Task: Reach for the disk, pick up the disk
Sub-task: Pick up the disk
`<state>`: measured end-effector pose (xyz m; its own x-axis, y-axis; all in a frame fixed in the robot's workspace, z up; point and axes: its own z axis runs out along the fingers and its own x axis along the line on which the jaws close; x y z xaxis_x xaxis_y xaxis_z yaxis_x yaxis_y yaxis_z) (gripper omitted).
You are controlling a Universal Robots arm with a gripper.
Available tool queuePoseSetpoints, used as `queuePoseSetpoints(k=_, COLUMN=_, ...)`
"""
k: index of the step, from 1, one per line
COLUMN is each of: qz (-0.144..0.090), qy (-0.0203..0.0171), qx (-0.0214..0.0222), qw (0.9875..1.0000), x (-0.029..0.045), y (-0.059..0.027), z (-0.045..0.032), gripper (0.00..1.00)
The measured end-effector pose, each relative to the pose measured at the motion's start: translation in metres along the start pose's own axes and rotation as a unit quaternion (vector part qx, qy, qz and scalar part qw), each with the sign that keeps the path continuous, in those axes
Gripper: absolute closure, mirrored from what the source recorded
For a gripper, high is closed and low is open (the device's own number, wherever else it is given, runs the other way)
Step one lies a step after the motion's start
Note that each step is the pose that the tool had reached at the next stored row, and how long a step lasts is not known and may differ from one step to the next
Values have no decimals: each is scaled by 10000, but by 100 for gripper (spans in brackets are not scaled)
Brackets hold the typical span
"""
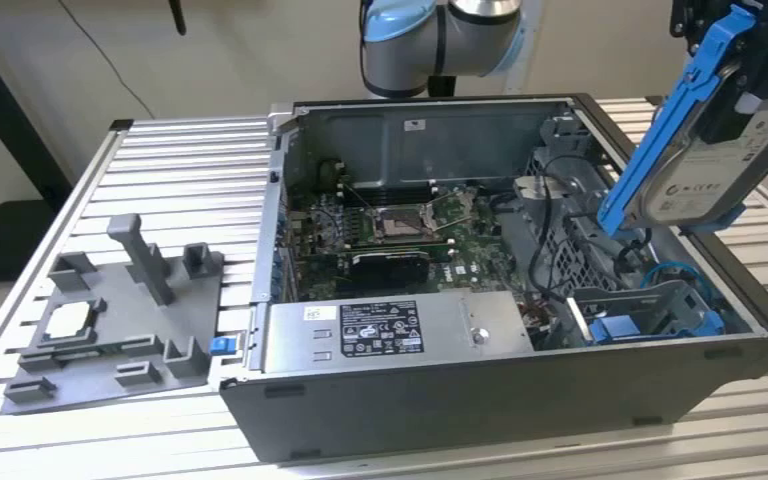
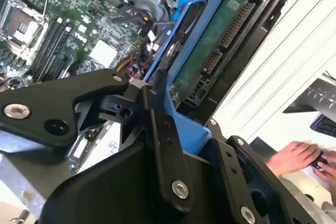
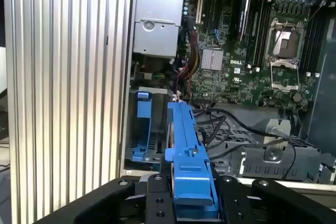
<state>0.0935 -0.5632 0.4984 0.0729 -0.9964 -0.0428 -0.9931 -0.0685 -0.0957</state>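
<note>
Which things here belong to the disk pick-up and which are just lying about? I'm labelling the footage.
Part of the job:
- disk, lifted above the open computer case
- gripper, shut on the disk's blue bracket

Just lying about:
- grey fixture holding a CPU chip
- blue drive bay inside the case
- person's hand

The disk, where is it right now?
In the exterior view the disk hangs tilted in the gripper at upper right, above the open computer case.

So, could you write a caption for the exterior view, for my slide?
The gripper holds the disk in its blue bracket, tilted, above the open computer case.
</note>
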Motion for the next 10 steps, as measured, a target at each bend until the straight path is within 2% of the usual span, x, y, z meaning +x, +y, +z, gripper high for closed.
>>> queuePoseSetpoints(k=6, qz=-4, qy=-7, qx=105, qw=9999, x=184, y=89, z=45, gripper=100)
queuePoseSetpoints(k=10, qz=-7, qy=-14, qx=183, qw=9998, x=279, y=158, z=74, gripper=100)
